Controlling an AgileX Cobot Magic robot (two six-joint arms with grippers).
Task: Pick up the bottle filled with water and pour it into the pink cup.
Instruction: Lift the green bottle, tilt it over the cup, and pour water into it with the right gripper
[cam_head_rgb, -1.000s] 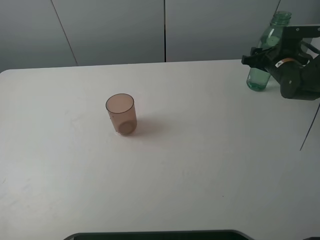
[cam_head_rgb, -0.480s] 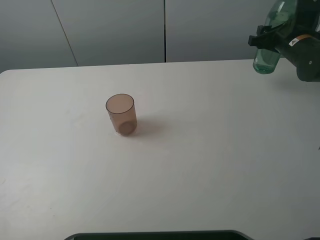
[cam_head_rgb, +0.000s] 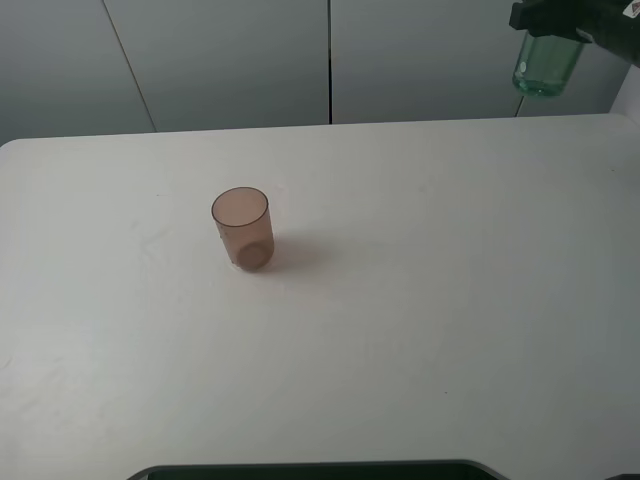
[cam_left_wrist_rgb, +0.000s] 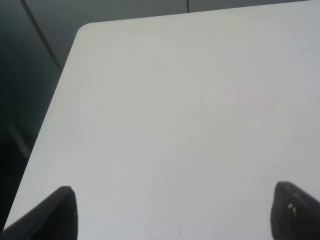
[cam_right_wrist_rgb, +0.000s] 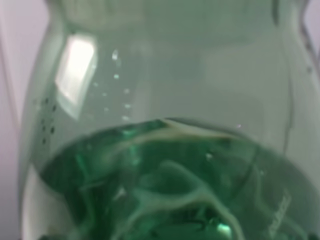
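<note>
The left gripper is wide open over the white table. There is nothing between its two black fingers. The pink cup stands upright on the table, a bit left of the middle, all by itself. Far away on the right, the right gripper is closed tight around the bottle and holds it up in the air, past the far right corner of the table. The bottle has water in it that looks green.
</note>
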